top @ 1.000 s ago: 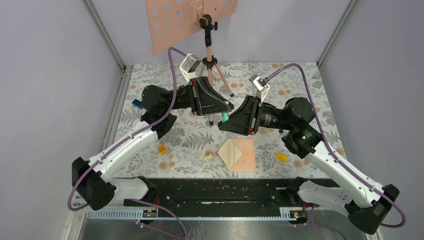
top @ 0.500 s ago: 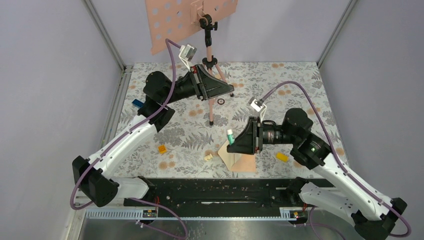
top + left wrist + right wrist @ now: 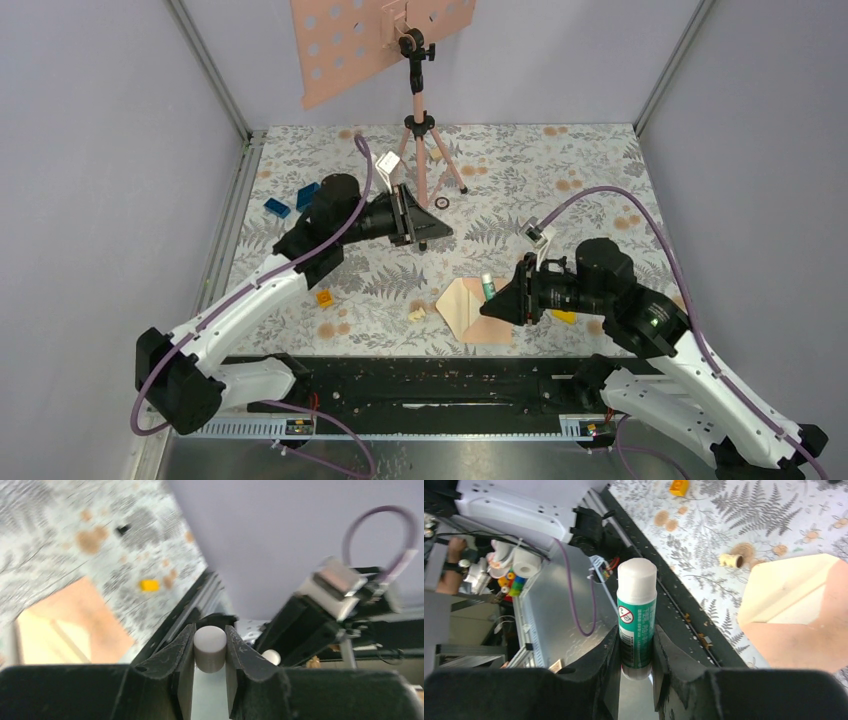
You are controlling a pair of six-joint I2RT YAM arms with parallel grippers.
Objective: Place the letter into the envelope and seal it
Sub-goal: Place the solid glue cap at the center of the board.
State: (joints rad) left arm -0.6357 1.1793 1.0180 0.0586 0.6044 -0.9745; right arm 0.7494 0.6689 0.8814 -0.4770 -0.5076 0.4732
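Observation:
The peach-pink envelope (image 3: 488, 312) lies flat near the table's front edge with its cream flap (image 3: 455, 303) open to the left. It also shows in the right wrist view as the envelope (image 3: 804, 635) and in the left wrist view as a blurred envelope (image 3: 75, 620). The letter does not show as a separate sheet. My right gripper (image 3: 487, 303) hovers over the envelope, shut on a green glue stick (image 3: 637, 615) whose white end points away from the gripper. My left gripper (image 3: 438, 229) hangs behind the envelope, shut on a small grey-white cap (image 3: 210, 647).
A perforated pink plate (image 3: 350, 45) stands on a tripod (image 3: 421, 140) at the back. Small blocks lie about: blue (image 3: 277, 207), orange (image 3: 324, 297), yellow (image 3: 563, 316). A beige spool (image 3: 417, 314) sits left of the envelope, and a black rail (image 3: 440, 375) runs along the near edge.
The two grippers, close together a second ago, have parted. The right one carried the glue stick down and nearer, over the envelope. The left one swung back, then came forward with the cap.

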